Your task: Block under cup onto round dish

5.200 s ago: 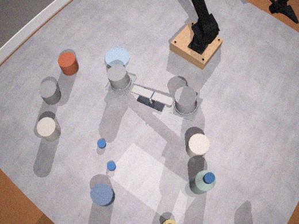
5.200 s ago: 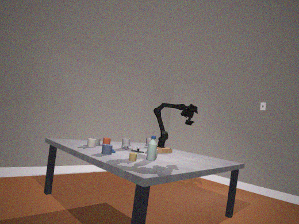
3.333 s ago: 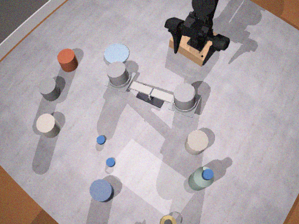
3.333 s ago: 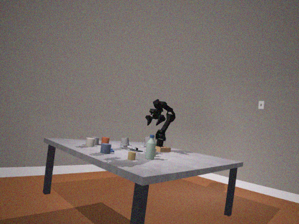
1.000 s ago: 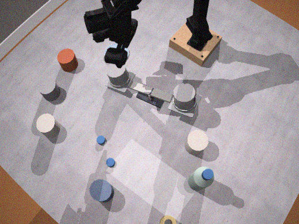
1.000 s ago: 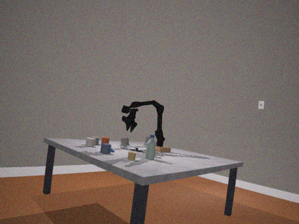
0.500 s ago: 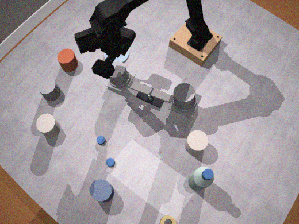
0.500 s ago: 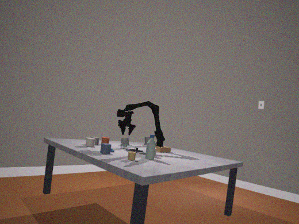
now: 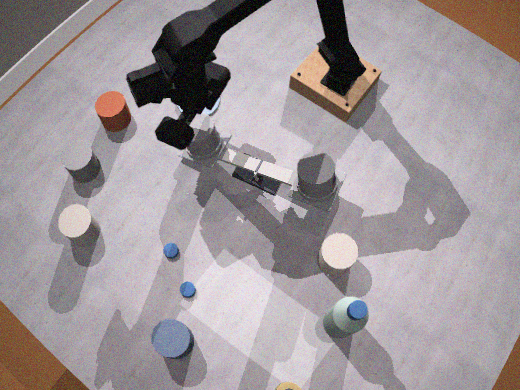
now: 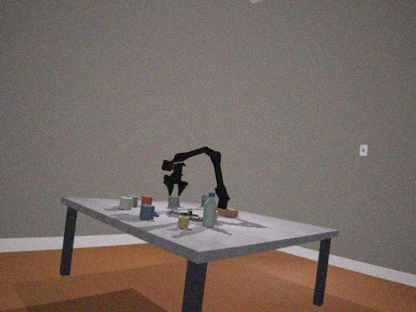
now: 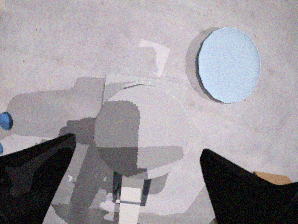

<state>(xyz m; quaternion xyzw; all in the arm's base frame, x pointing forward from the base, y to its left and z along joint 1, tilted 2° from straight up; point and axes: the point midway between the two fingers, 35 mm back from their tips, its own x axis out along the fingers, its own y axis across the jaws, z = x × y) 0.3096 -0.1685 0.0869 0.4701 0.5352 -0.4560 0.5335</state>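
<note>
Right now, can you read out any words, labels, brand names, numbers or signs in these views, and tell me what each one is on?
None: no readable text in any view.
The pale green plastic bottle with the blue cap shows no legible label.
The small white wall plate is too small to show any marking.
</note>
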